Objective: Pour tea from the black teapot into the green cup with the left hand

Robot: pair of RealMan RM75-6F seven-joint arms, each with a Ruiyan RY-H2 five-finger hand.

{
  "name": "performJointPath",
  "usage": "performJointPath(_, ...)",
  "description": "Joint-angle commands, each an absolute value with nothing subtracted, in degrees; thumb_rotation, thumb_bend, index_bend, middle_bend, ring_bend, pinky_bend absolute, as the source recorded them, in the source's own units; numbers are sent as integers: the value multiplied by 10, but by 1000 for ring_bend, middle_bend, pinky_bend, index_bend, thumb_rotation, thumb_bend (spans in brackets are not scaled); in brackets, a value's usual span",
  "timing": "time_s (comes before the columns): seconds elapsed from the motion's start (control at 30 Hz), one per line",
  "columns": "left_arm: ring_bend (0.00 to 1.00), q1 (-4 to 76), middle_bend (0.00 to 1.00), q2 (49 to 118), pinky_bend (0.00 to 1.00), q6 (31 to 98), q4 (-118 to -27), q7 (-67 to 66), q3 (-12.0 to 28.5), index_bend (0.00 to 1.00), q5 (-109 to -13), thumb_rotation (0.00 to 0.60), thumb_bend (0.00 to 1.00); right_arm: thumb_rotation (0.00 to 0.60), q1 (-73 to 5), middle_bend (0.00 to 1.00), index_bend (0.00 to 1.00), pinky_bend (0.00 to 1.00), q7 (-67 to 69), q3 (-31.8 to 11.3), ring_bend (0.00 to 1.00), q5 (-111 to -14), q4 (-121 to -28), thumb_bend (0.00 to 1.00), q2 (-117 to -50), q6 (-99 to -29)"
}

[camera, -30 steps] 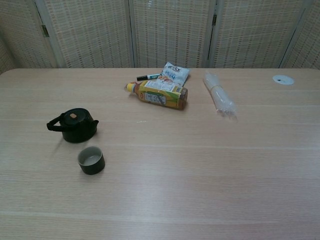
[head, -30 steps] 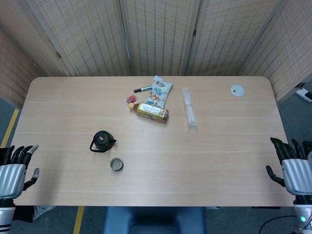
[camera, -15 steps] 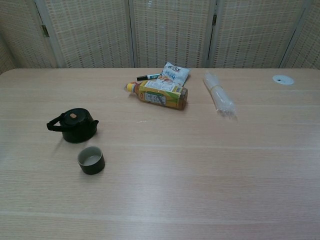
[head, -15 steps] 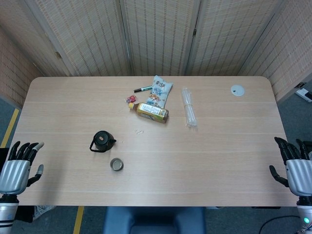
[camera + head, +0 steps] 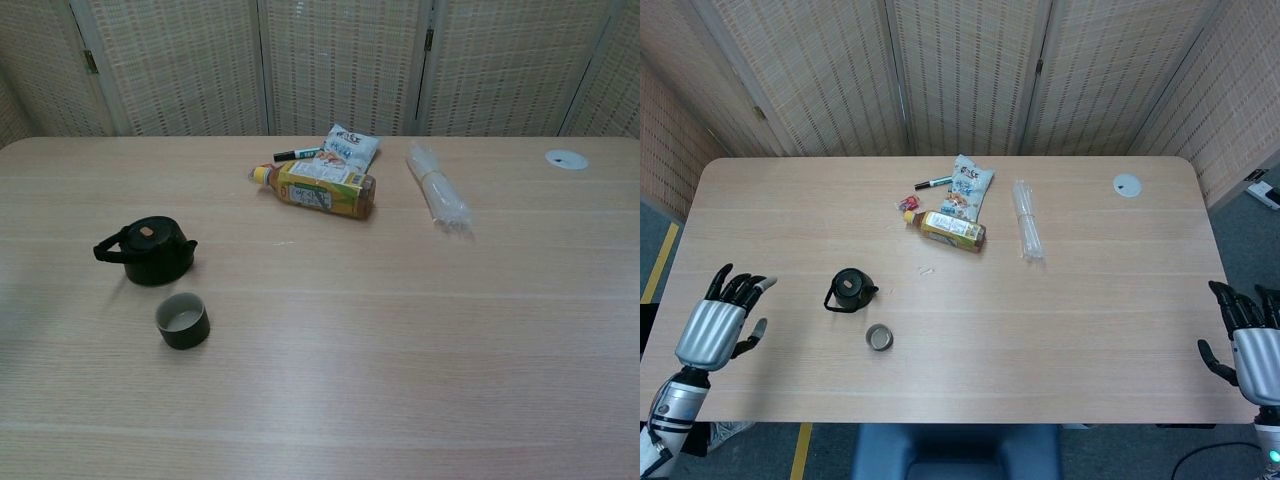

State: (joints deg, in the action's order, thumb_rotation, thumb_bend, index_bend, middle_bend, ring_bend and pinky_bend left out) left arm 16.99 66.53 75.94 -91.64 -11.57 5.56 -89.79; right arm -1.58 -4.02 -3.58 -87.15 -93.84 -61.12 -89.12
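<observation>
The black teapot (image 5: 851, 290) (image 5: 150, 251) stands upright on the left half of the table, its handle pointing left. Just in front of it, nearer me, sits the green cup (image 5: 879, 337) (image 5: 182, 320), upright with a pale inside. My left hand (image 5: 718, 323) hovers over the table's left edge, well left of the teapot, fingers spread and holding nothing. At the table's right edge my right hand (image 5: 1250, 340) is also open and holds nothing. Neither hand shows in the chest view.
At the back middle lie a yellow drink bottle (image 5: 953, 230) on its side, a snack bag (image 5: 969, 187), a black marker (image 5: 932, 183) and a small red item (image 5: 908, 205). A clear plastic bundle (image 5: 1027, 231) lies to their right. A white disc (image 5: 1127, 184) sits far right.
My left hand has moved up and rightward, from beside the table's left edge to over it, closer to the teapot. The right hand has barely moved. Teapot and cup have not moved.
</observation>
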Motion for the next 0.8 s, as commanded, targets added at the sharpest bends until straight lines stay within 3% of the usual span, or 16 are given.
performJointPath(0.03, 201, 193, 250, 674, 14, 739, -914, -119, 62, 214, -907, 600, 460, 600, -14, 159, 0, 0, -38, -36, 181, -870, -938, 376, -611, -892)
performJointPath(0.43, 163, 277, 242, 707, 0, 645, -890, -111, 69, 186, -906, 600, 243, 600, -10, 159, 0, 0, -40, -38, 181, -864, -940, 376, -608, -893)
performJointPath(0.8, 142, 321, 217, 751, 0, 591, -865, -136, 73, 159, -865, 600, 212, 600, -8, 159, 0, 0, -41, -39, 184, -858, -944, 376, -609, -891)
